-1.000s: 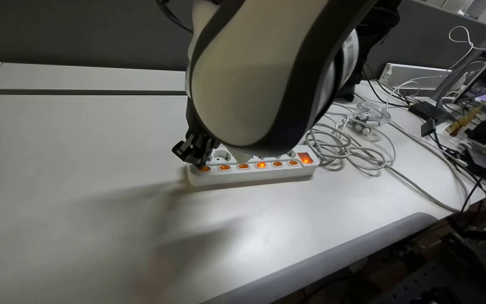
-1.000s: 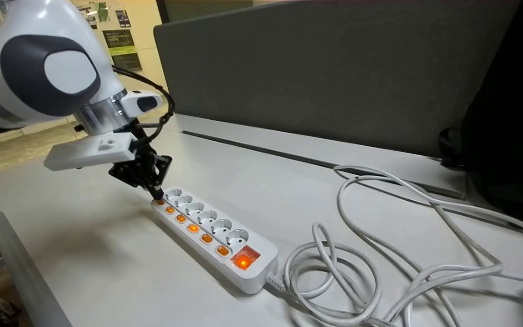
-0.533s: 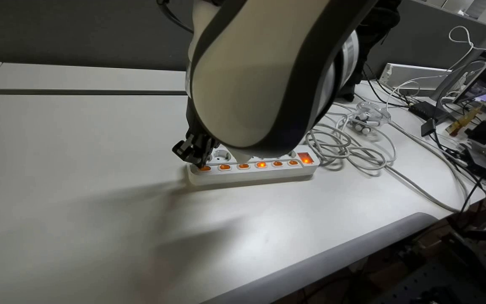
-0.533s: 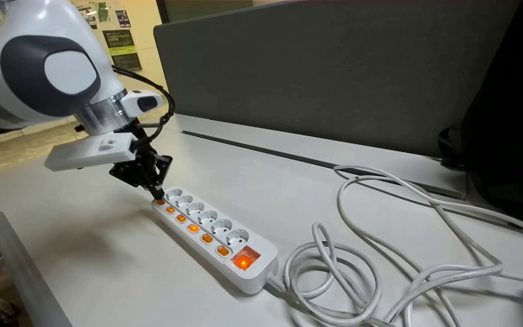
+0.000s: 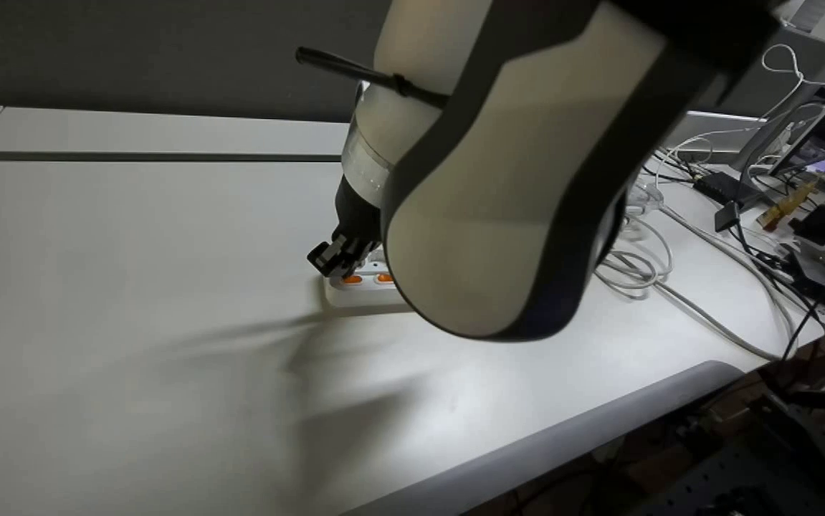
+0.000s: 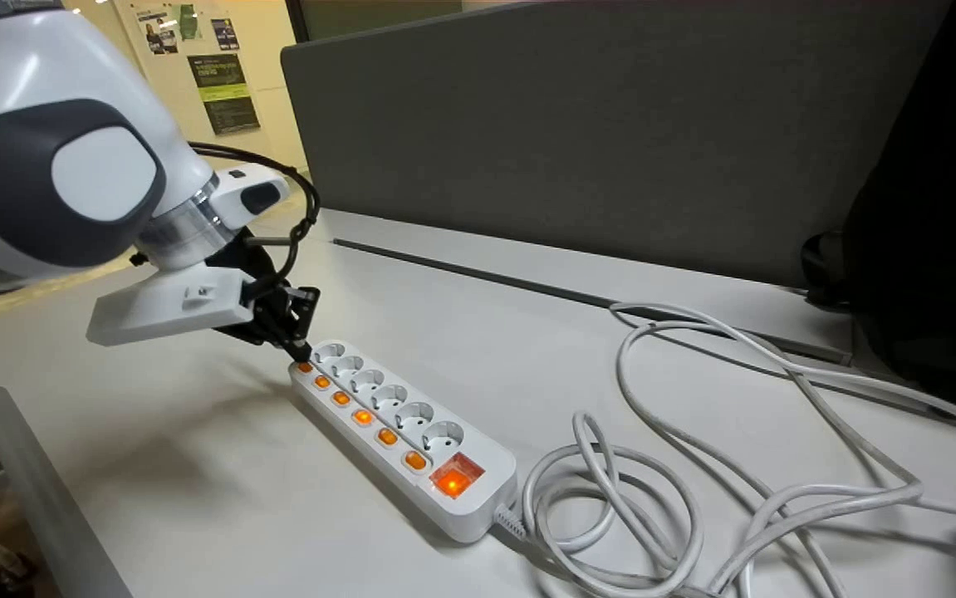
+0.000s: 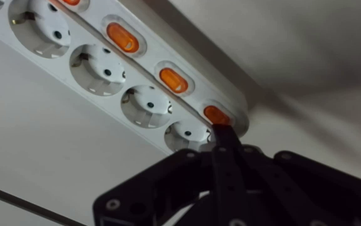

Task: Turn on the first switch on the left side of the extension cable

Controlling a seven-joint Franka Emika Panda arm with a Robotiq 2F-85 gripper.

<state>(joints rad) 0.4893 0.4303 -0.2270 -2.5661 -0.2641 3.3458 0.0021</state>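
A white extension cable (image 6: 490, 457) lies on the table with a row of sockets and a row of orange switches. The first switch (image 6: 305, 366) at its far left end looks dark orange, with no clear glow, and also shows in the wrist view (image 7: 215, 114). The fourth switch (image 6: 363, 417) and the large red main switch (image 6: 454, 482) glow. My black gripper (image 7: 222, 127) is shut with nothing visible between its fingers. Its tips are at the near end of the first switch and seem to touch it; they cover part of it. In an exterior view (image 5: 344, 272) the arm hides most of the strip.
A loosely coiled grey cord (image 6: 868, 498) runs from the strip's near end. A dark partition (image 6: 569, 141) stands along the back, with a black bag (image 6: 926, 208) at its right. The table's front edge (image 5: 563, 438) shows in an exterior view, with electronics and wires at the right.
The arm has tilted and its upper part has lowered. The gripper's tips have shifted slightly along with the strip, which slid a little to the right. The gripper stays shut at the first switch.
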